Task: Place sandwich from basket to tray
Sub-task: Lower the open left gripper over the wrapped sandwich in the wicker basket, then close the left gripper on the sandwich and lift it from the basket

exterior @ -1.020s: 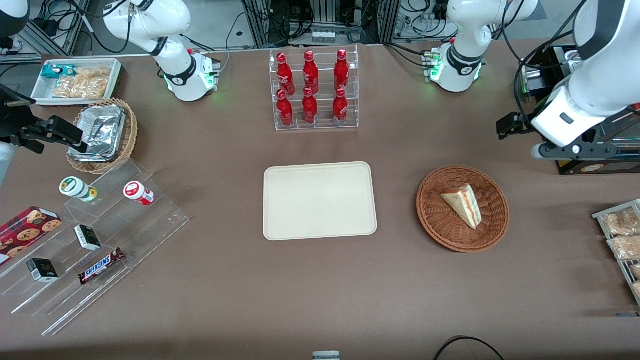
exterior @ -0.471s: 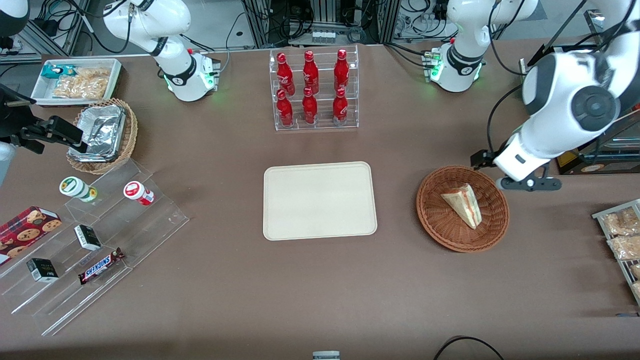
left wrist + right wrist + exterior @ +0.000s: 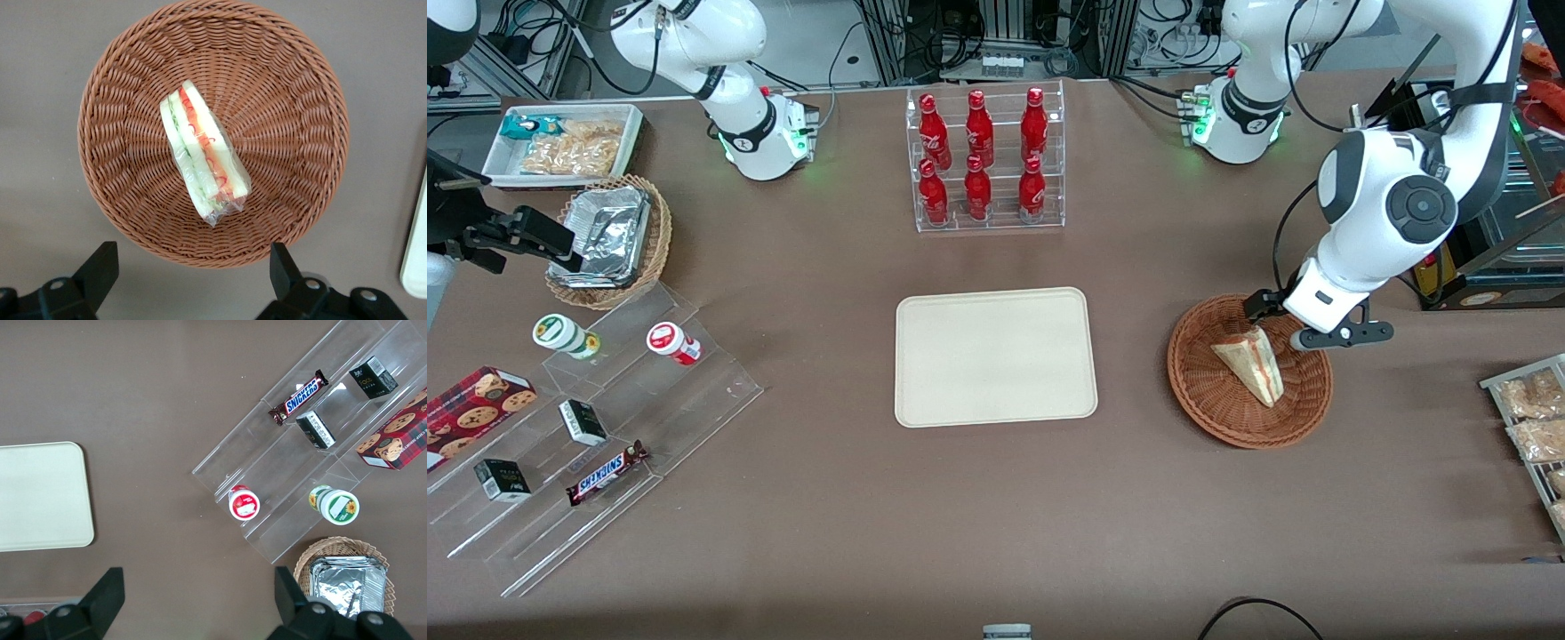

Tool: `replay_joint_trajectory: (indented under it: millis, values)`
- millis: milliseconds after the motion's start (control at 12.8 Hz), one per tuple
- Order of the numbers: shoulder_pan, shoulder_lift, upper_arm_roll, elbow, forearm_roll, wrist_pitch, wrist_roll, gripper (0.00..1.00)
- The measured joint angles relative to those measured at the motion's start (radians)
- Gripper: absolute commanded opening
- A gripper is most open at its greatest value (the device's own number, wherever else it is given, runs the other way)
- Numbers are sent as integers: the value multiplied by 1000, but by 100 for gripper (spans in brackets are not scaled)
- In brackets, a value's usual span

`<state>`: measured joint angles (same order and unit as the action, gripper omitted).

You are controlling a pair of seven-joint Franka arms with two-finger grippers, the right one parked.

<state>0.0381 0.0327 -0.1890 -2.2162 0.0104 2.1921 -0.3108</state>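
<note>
One sandwich (image 3: 203,157) lain on edge in basket (image 3: 293,87), filling upward. Tool (image 3: 193,273) held released above basket rim, spread for wedge. Tray (image 3: 996,356) left bare for drop.

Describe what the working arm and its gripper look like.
The left arm is glossy white with dark grey round joint caps and black cables along it; green lights glow at its base. Its gripper, above the basket, has black fingers, spread open.
</note>
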Motion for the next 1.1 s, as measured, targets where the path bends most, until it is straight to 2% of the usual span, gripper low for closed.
replay_joint_trajectory:
  millis: [706,941,1020,1098]
  values:
    - [-2,118,-1,-34,-1,207,-505,100]
    - [-6,162,-6,-35,-1,241,-582,100]
    - [-6,174,-6,-35,-1,245,-587,97]
    - [-6,185,-6,-35,-1,247,-588,85]
